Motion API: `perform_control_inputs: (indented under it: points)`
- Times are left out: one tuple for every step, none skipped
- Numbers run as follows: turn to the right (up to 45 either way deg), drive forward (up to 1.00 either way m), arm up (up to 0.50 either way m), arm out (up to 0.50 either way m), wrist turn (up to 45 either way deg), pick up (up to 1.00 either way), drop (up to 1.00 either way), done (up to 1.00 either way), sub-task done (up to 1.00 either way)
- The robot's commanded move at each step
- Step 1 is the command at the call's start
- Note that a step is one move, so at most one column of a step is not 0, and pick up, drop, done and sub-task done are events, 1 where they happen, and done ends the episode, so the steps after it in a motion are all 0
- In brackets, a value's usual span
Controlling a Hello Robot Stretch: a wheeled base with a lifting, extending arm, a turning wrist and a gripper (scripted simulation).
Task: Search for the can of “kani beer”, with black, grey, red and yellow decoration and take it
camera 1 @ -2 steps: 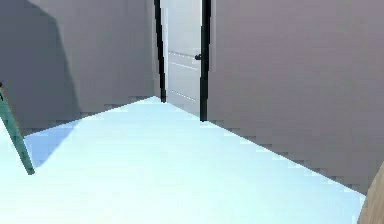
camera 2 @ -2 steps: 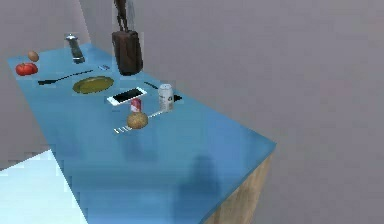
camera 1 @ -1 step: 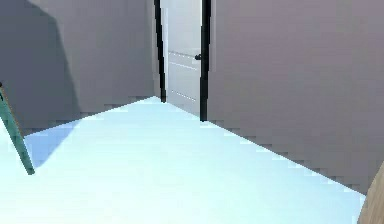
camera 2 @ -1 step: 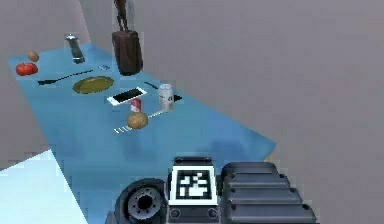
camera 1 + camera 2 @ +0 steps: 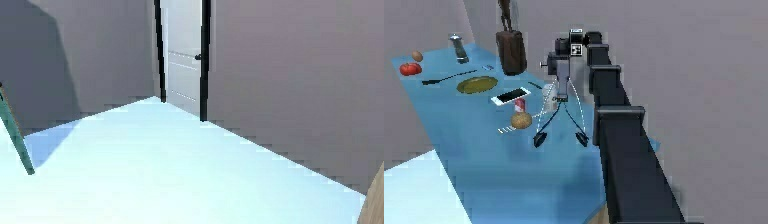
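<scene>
The gripper (image 5: 561,140) is showing against the blue desk (image 5: 504,175) at the arm side view's centre. It is holding nothing, with bare desktop lying between its fingers. Just left of it a round tan lump (image 5: 521,120) is lying. Above that a small red-and-white blob (image 5: 522,103) is standing beside a flat dark slab (image 5: 510,96), and I cannot tell whether it is the can. A white door (image 5: 185,50) is standing at the forward view's top centre.

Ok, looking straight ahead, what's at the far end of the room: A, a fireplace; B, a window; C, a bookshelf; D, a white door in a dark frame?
D: a white door in a dark frame stands at the far end in the forward view.
</scene>
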Motion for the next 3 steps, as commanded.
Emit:
perform_control_inputs:
  points:
    - [0.0,0.0,0.0,0.0,45.0,0.0,0.0,0.0,0.0]
    - [0.0,0.0,0.0,0.0,45.0,0.0,0.0,0.0,0.0]
    - [0.0,0.0,0.0,0.0,45.0,0.0,0.0,0.0,0.0]
